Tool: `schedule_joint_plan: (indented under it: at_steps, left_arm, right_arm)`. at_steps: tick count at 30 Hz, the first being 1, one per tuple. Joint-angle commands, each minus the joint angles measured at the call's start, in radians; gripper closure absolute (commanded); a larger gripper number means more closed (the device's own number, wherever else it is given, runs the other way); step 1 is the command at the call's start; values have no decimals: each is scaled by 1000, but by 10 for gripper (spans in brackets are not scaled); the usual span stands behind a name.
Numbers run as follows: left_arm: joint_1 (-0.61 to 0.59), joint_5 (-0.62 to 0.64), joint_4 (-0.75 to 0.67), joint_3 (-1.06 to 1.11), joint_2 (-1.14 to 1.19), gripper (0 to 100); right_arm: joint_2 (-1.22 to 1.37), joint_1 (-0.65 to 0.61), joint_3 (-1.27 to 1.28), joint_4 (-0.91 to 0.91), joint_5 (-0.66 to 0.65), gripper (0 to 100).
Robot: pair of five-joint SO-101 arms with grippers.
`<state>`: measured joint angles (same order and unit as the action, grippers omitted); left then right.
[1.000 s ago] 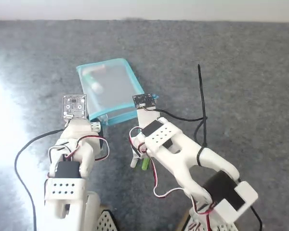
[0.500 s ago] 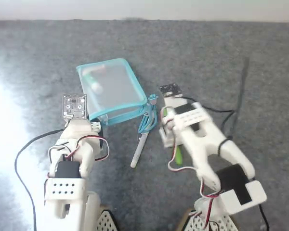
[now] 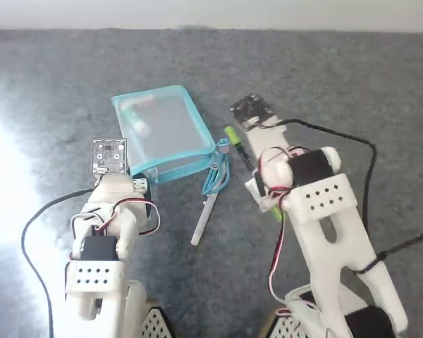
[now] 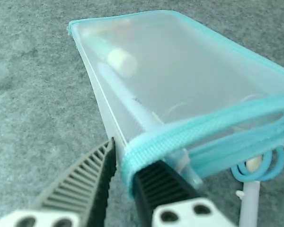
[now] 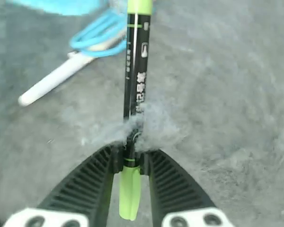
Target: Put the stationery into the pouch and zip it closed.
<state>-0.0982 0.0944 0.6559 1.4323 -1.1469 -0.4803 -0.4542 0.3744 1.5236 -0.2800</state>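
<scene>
Partly done: a few items already lie inside the pouch (image 3: 162,130), mid-surface, its open lip pinched by the left end effector (image 4: 123,163). The right end effector (image 5: 131,158) is clamped on a green marker (image 5: 135,71) near the mouth; a white pen (image 3: 204,220) waits outside, zipping not yet done

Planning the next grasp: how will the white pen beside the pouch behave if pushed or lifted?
The white pen looks round and smooth, so it would probably roll if nudged sideways, though the fuzzy grey surface may slow it. Its end lies at the blue cord loop, which might snag.
</scene>
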Motion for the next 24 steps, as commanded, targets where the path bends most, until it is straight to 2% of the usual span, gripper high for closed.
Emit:
schedule_joint_plan:
  at_steps: [1,8,17,24]
  left_arm:
    - [0,-5,-26,-2,-12,987]
    - [-6,-6,-26,-2,-12,987]
    - [0,-6,-26,-2,-12,987]
    - [2,-6,-26,-2,-12,987]
  right_arm:
    - [30,-105,-153,139,-44,991]
    - [168,-277,-239,231,-68,991]
    - [282,-277,-253,128,-60,991]
    - [397,-275,-477,120,5,991]
